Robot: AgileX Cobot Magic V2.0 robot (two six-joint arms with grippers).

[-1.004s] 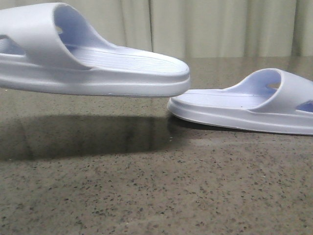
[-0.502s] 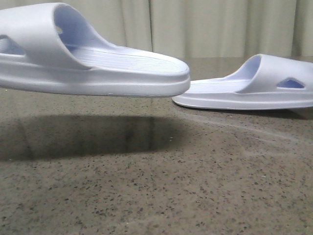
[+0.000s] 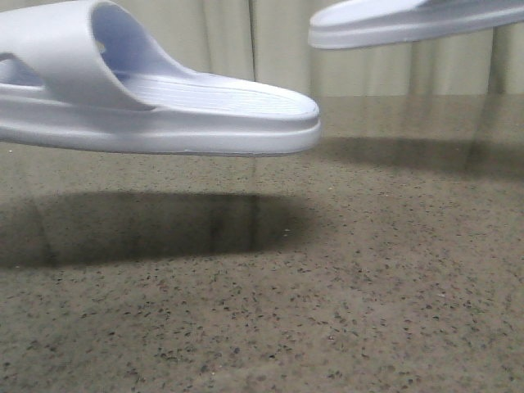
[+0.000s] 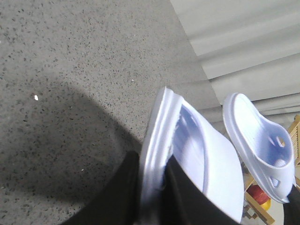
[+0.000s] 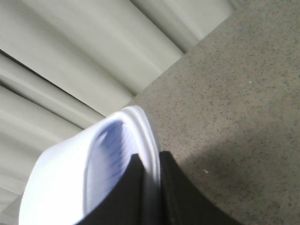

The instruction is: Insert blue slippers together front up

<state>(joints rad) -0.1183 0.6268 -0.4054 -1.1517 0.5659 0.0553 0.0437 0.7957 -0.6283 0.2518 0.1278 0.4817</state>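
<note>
While airborne, each slipper (image 3: 155,110) gripper-clamped (image 4: 151,187).

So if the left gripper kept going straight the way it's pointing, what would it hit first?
Probably the other slipper, held up ahead of the left gripper and its own slipper. Depth is unclear, so it might pass beside it.

My left slipper (image 3: 155,98) hangs above the surface (image 3: 327,286) toward its left edge; my right slipper (image 3: 409,20) hangs higher, rightward.
</note>
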